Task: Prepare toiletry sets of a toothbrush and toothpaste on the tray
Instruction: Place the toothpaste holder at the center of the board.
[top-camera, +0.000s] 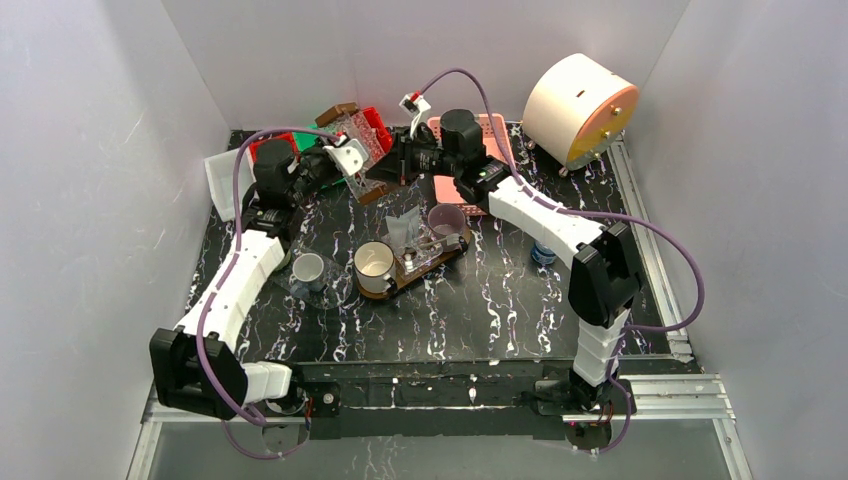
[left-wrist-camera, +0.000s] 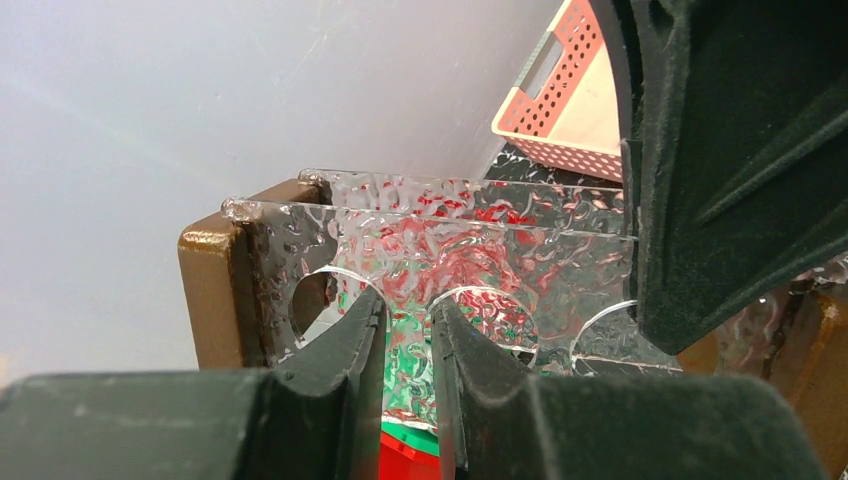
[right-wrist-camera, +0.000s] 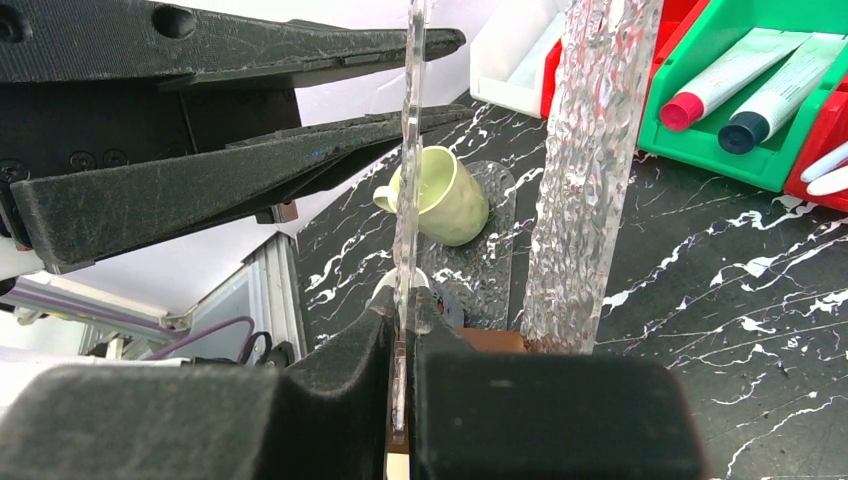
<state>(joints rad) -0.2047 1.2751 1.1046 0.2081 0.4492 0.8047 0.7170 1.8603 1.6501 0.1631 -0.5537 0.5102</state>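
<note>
Both grippers hold a clear textured rack (top-camera: 355, 140) with brown wooden ends in the air at the back. My left gripper (top-camera: 335, 162) has its fingers through two holes of one clear plate (left-wrist-camera: 450, 250), shut on the strip between them. My right gripper (right-wrist-camera: 405, 300) is shut on the thin edge of a plate (right-wrist-camera: 410, 150). The dark-brown tray (top-camera: 400, 288) lies mid-table with a cream mug (top-camera: 373, 265), a purple mug (top-camera: 447, 220) and a clear bag (top-camera: 405, 230). Two white tubes (right-wrist-camera: 725, 75) lie in a green bin.
A pale mug (top-camera: 308, 270) stands left of the tray and also shows in the right wrist view (right-wrist-camera: 445, 195). The pink basket (top-camera: 475, 150), red and green bins (top-camera: 372, 122), a white bin (top-camera: 222, 180) and a round cream drum (top-camera: 580, 105) line the back.
</note>
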